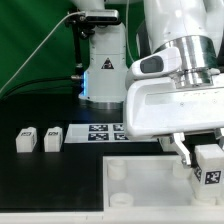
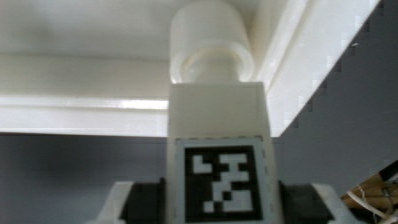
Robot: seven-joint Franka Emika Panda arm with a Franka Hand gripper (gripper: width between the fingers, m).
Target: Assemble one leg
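Note:
My gripper [image 1: 208,160] is shut on a leg [image 1: 209,164], a small white block with a black-and-white marker, held at the exterior view's right, above the right edge of the large white panel [image 1: 140,190]. In the wrist view the leg [image 2: 219,130] stands between my fingers [image 2: 135,200], its marker facing the camera, its end in the round socket at the panel's corner. Two more legs [image 1: 27,139] [image 1: 52,138] lie on the black table at the exterior view's left.
The marker board [image 1: 100,132] lies flat behind the panel. A white robot base [image 1: 103,70] stands at the back centre, before a green backdrop. The arm's large white body fills the upper right.

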